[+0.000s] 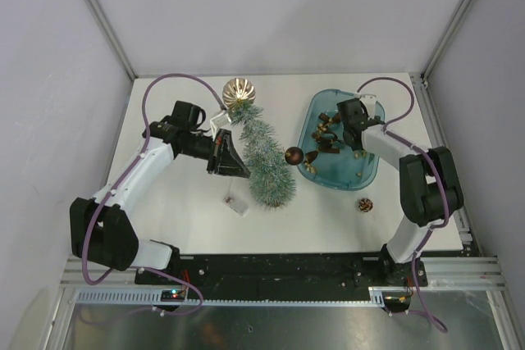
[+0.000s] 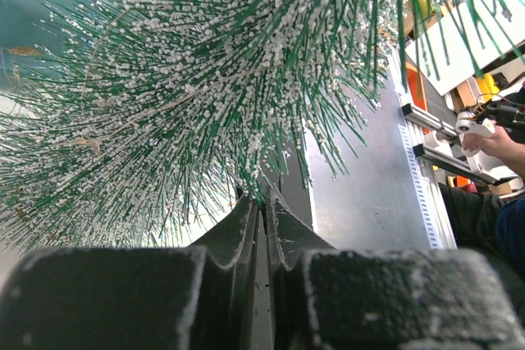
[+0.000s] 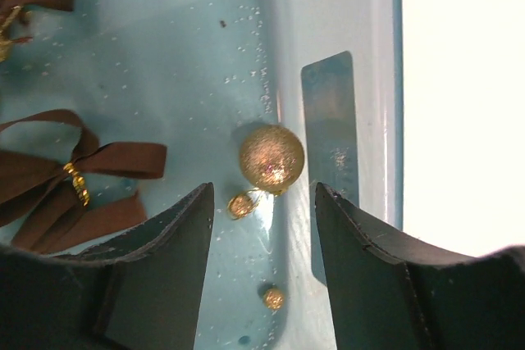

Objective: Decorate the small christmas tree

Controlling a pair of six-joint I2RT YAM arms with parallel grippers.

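Honestly, left gripper (image 2: 262, 201) looks pinched shut on the small christmas tree (image 1: 267, 161), mid counter (image 1: 328, 227), tip toward 11 o'clock. Right gripper (image 3: 264, 202) gapes over a gold ball (image 3: 271, 159), and a nudge could roll it away.

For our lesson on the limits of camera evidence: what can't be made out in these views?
- Left wrist view: whether the left fingers grip the stem of the small christmas tree or only bristles; bristles cover the tips.
- Top view: the white scrap is too small to identify.
- Top view: the right arm hides part of the blue tray.
- Right wrist view: left edge crops the brown bow.
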